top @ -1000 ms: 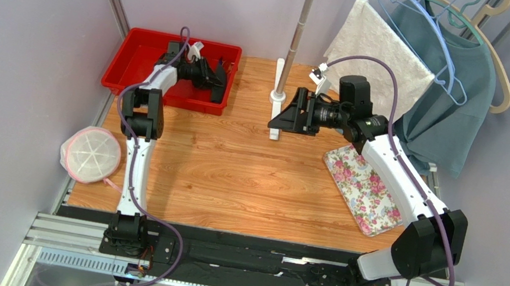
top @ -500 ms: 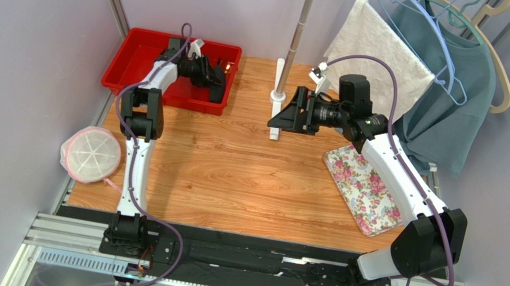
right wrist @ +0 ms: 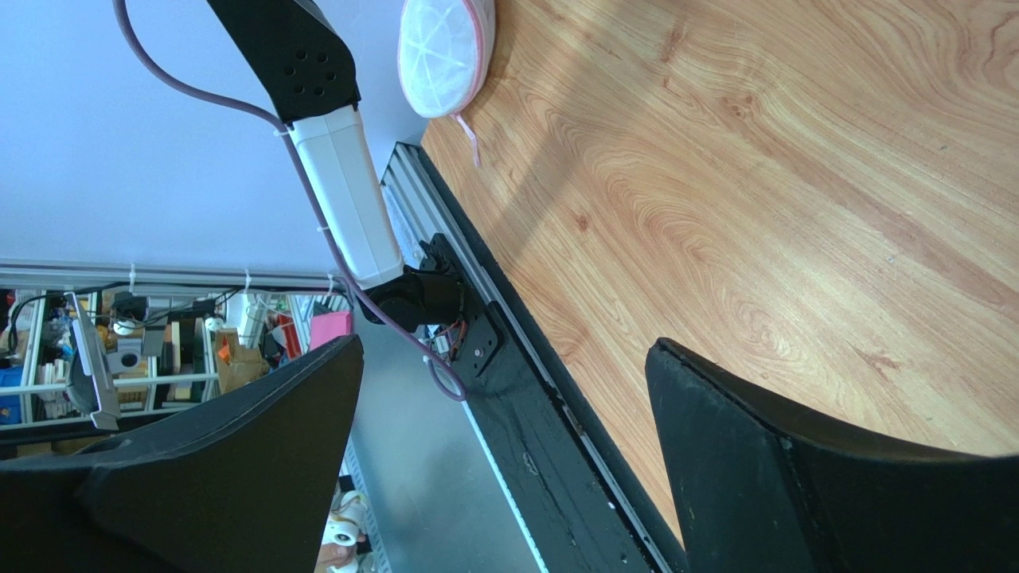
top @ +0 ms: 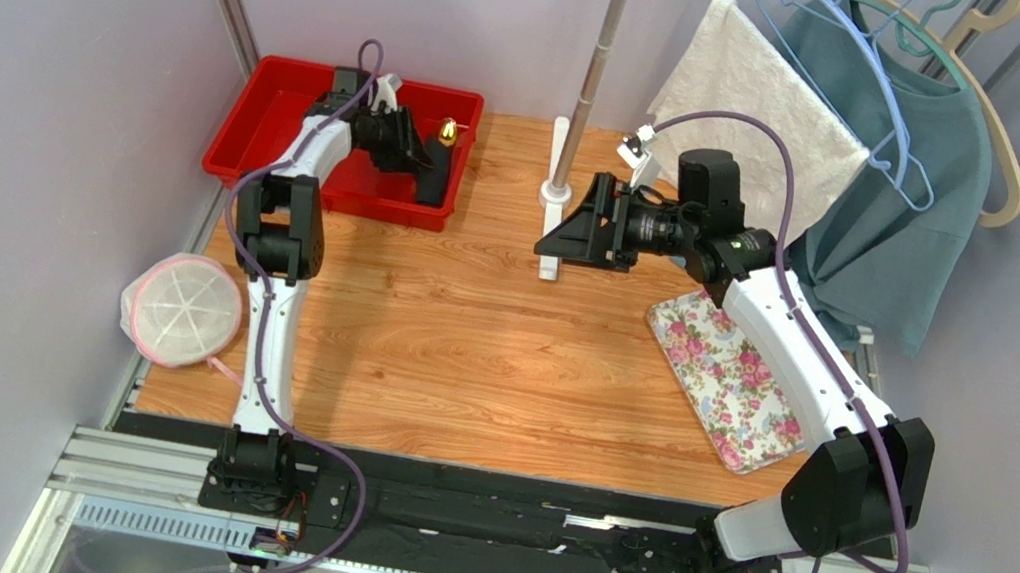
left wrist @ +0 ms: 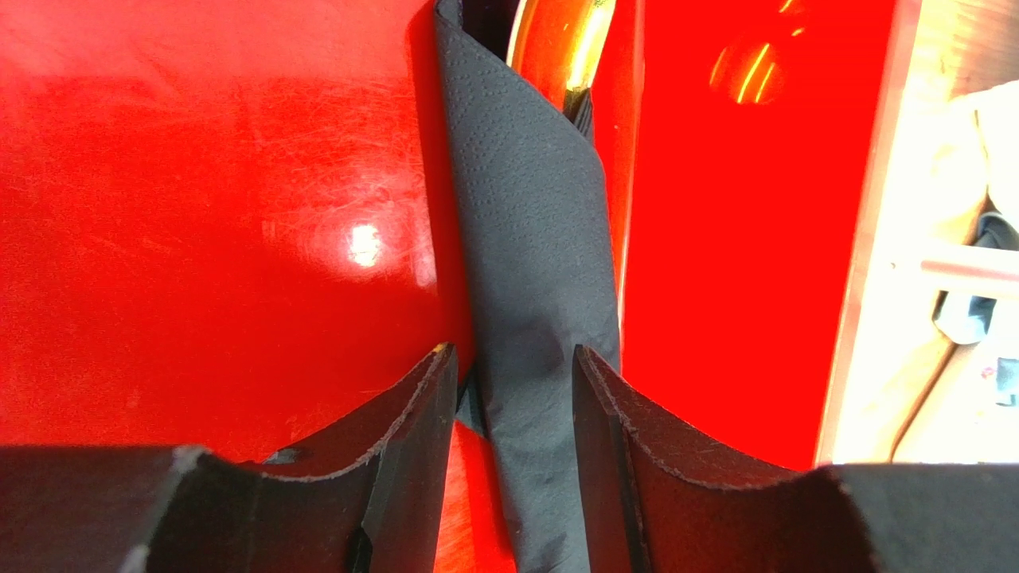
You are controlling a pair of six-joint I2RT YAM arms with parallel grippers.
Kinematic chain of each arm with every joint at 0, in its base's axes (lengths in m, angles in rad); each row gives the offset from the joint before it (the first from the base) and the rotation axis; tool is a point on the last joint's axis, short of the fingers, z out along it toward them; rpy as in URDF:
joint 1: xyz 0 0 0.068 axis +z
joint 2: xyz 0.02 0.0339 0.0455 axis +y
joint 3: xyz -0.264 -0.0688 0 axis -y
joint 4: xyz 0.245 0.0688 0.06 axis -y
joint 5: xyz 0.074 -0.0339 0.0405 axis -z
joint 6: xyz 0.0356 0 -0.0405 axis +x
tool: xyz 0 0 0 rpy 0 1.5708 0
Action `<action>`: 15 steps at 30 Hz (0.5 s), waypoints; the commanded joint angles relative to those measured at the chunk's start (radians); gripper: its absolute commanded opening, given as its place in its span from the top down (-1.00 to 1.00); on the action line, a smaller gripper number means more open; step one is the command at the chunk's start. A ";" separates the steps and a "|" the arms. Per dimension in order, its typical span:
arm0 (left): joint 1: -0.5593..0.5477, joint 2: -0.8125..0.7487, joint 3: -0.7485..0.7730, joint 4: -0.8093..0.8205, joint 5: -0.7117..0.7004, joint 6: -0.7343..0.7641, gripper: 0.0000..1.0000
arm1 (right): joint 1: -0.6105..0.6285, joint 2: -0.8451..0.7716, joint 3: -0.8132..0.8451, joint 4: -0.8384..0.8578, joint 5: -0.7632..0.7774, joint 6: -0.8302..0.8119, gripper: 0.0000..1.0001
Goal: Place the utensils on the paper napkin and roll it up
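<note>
so the left gripper (left wrist: pixel 514 364) was down in the red tray (left wrist: pixel 179 239) at the far left corner of the table (top: pixel 463 340). the paper napkin (left wrist: pixel 532 239) was right there between its fingers, rolled into a slim black tube that ran away from the wrist camera over the tray's red floor. a shiny gold utensil end (left wrist: pixel 562 48) poked out of the far end of the roll, and that gold bit was all of the cutlery i could make out. the fingers sat one on each side of the roll, partly parted, but honestly i couldn't tell whether they were squeezing it or just flanking it. the right gripper (right wrist: pixel 505 352) hung turned sideways over the back middle of the table, just beside the base of the pole stand (top: pixel 556 195). its jaws were spread wide with nothing between them, just wood grain, the table's edge and the black rail behind. a floral mat (top: pixel 731 373) lay under the right arm, a round white thing with a pink rim (top: pixel 182 311) sat at the table's left edge, and a white cloth (top: pixel 772 99) hung on a hanger at the back right.
</note>
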 commanded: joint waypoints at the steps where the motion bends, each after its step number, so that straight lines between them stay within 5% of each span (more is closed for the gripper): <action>1: -0.005 -0.066 0.016 -0.026 -0.037 0.041 0.04 | -0.002 -0.002 0.039 0.025 -0.019 0.011 -0.86; 6: -0.013 -0.040 0.054 -0.021 -0.009 0.042 0.31 | -0.002 -0.003 0.036 0.025 -0.024 0.014 -0.86; 15: -0.031 0.006 0.079 -0.037 0.020 0.034 0.47 | -0.002 -0.002 0.039 0.013 -0.028 0.006 -0.85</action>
